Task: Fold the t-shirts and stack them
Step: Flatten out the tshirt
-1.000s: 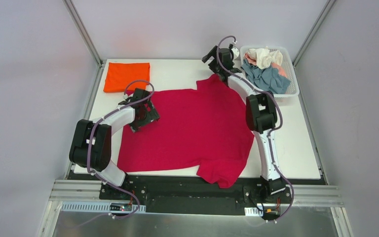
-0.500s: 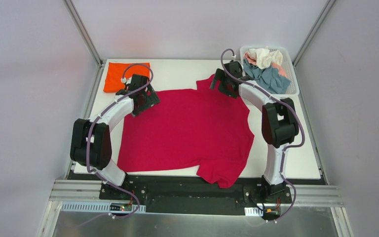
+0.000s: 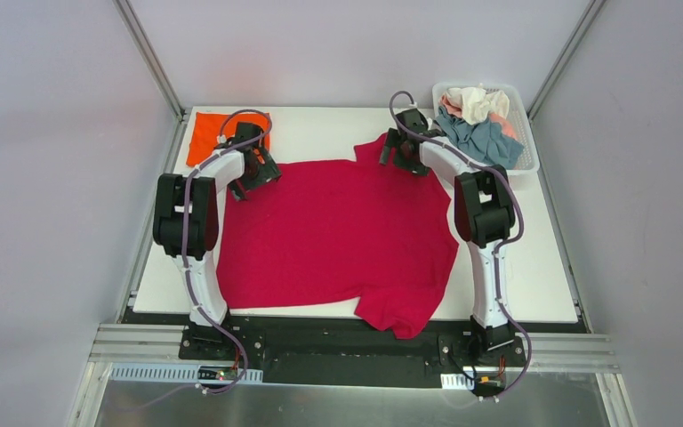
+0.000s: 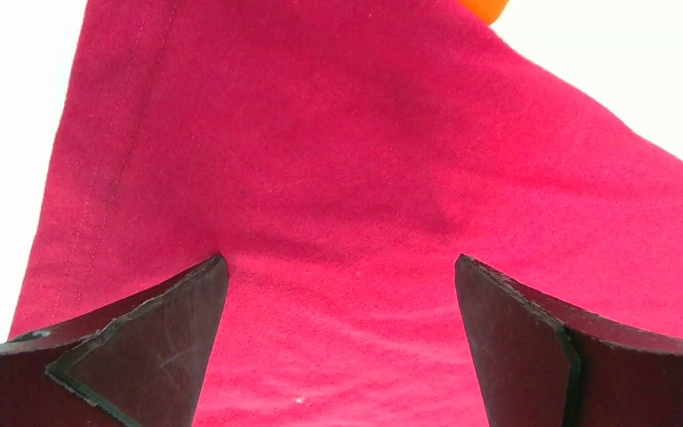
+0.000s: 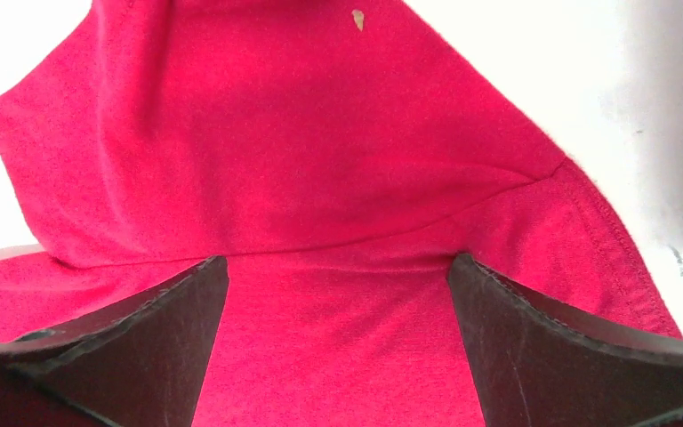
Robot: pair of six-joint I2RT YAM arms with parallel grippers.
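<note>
the red shirt (image 3: pixel 338 231) lies spread across the middle of the counter (image 3: pixel 320 124), one sleeve spilling over the near edge. the left gripper (image 3: pixel 256 178), fingers spread, sits over its far left corner, beside the folded orange shirt (image 3: pixel 218 133). the right gripper (image 3: pixel 400 156), also spread, sits over its far right sleeve, near the basket (image 3: pixel 525 160).

A white tabletop (image 3: pixel 534 258) fills the middle of the overhead view, square-edged and matte. At its far right corner sits a white slatted plastic basket (image 3: pixel 530 147), touching the tabletop's right edge. A black base plate (image 3: pixel 338 334) runs along the near edge, and just in front of it lies a silver aluminium rail (image 3: pixel 356 360), then a sheet of brushed metal (image 3: pixel 347 405). Two slanting metal posts (image 3: pixel 151 58) rise at the far corners, against pale grey walls (image 3: pixel 347 44). In the right wrist view a small dark scuff (image 5: pixel 676 258) marks the tabletop.
</note>
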